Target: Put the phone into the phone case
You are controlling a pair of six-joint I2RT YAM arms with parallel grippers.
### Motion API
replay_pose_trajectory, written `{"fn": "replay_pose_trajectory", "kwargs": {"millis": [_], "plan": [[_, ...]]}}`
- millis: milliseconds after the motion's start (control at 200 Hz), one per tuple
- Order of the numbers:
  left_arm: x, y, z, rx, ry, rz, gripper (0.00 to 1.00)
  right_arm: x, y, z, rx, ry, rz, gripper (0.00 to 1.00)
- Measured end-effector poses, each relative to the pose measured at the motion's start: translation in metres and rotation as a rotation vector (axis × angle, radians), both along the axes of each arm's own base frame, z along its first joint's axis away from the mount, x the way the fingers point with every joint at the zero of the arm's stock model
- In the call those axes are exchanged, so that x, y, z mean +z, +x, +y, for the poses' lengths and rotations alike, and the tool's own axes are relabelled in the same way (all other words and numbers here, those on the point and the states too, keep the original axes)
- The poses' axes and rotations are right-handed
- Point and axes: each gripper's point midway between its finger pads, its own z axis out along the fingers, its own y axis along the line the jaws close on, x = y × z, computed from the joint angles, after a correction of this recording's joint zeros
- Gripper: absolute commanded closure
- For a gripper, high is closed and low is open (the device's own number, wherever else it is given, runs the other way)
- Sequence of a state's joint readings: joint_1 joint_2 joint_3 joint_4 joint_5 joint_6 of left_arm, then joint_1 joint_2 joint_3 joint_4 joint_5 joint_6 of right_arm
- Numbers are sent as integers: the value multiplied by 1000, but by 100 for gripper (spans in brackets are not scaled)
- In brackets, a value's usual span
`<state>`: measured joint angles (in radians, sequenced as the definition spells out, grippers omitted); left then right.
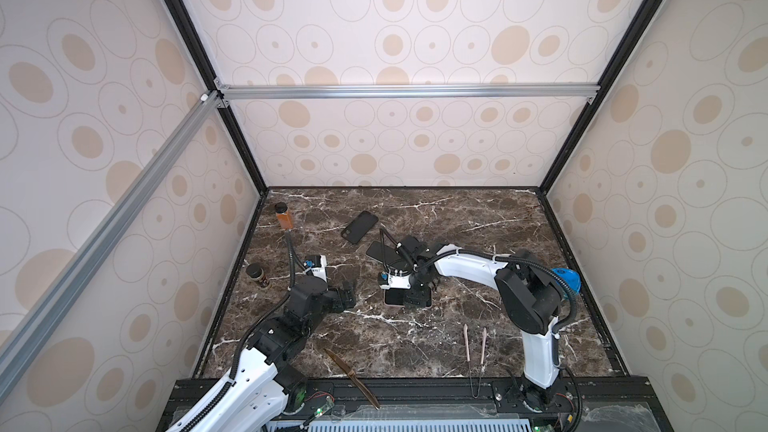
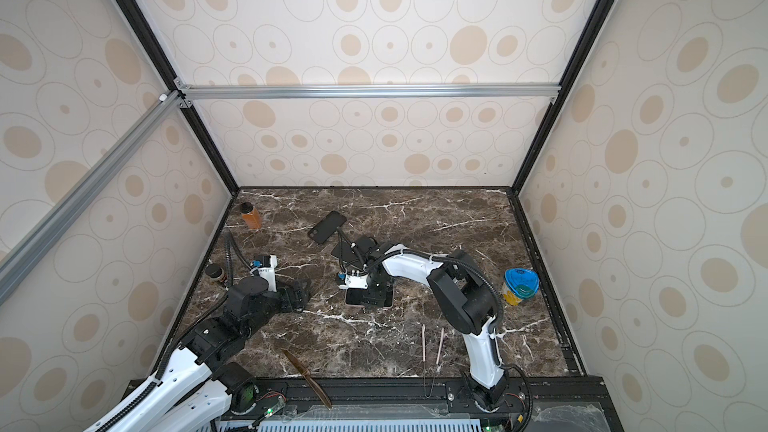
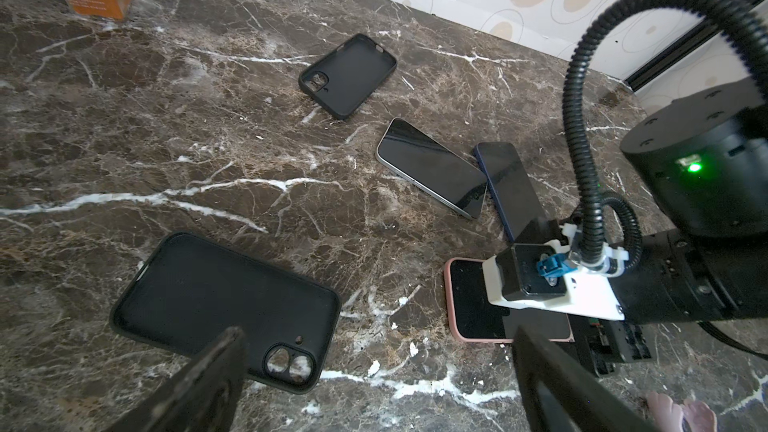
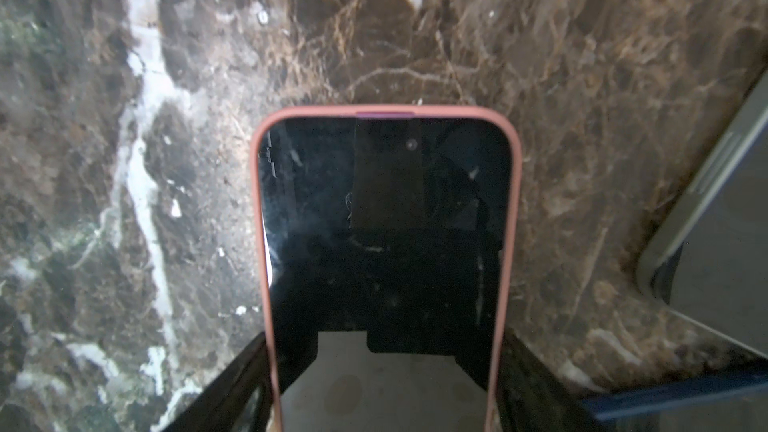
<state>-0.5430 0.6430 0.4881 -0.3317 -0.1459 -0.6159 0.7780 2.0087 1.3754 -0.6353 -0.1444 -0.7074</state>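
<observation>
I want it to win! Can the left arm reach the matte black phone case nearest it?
Probably yes: the flat matte black phone case lies just ahead of the open left gripper, nothing on it; the right gripper is off at the pink-cased phone.

You have three phones: cased phone [image 4: 382, 222], silver phone [image 3: 432, 168], blue phone [image 3: 511, 189]. Three cases: pink case [image 4: 515, 201], plus two empty, nearer black case [image 3: 224, 305] and farther black case [image 3: 347, 74]. One orange bottle [image 1: 284, 216] and one dark jar [image 1: 258, 275] at left of a top view, one blue-lidded cup [image 2: 519, 286] at right, one knife [image 1: 352, 379] and one pair of tongs [image 1: 466, 344] low down.
</observation>
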Motion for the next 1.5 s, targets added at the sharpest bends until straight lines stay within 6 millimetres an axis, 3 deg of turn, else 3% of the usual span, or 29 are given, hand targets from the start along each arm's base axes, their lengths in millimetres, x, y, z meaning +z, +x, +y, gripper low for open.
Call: {"fn": "replay_pose_trajectory", "kwargs": {"millis": [105,695,930,1085,1495], "plan": [[0,0,0,2,0,-2,0,0,2,-1,-29,-10,-6,41],[2,-5,-1,-18,-27,-22,0,6,11,-13,-340,13,11,57],[2,-5,-3,-28,-35,-25,0,47,52,-31,-597,113,0,67],[0,-4,-6,-39,-33,-18,0,76,82,-55,-770,165,-57,71],[-3,-4,-13,-74,-35,-1,0,87,132,-129,-1107,134,-134,71]]}}
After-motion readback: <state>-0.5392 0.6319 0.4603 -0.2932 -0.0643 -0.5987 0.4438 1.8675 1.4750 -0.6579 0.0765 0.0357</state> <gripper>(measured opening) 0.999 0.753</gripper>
